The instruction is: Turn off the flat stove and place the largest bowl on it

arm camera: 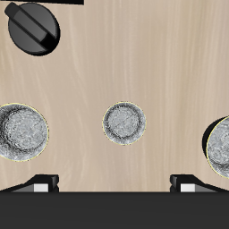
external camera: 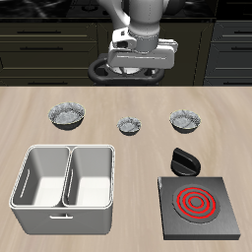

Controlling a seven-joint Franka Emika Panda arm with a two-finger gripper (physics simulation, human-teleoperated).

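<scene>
Open-jawed pincer [external camera: 139, 67] hangs high over bare wood worktop [external camera: 128, 162]; widest crinkled grey bowl [external camera: 67, 116] sits clear, red-coiled dark stove [external camera: 200, 209] lower right.

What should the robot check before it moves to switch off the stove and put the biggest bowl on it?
1. Stove off? Not ok: the flat stove has red glowing coils.
2. Knob free to reach? Ok: the black knob has nothing on or against it.
3. Stove top bare? Ok: nothing lies on the coils.
4. Largest bowl found? Ok: the largest bowl sits apart from the tiny bowl and the mid-sized bowl.
5. Gripper free? Ok for holding nothing: the gripper hangs above the table behind the bowls. Open or shut: open.
6. White bin in the way? Ok: it stands beside the stove, apart.
</scene>
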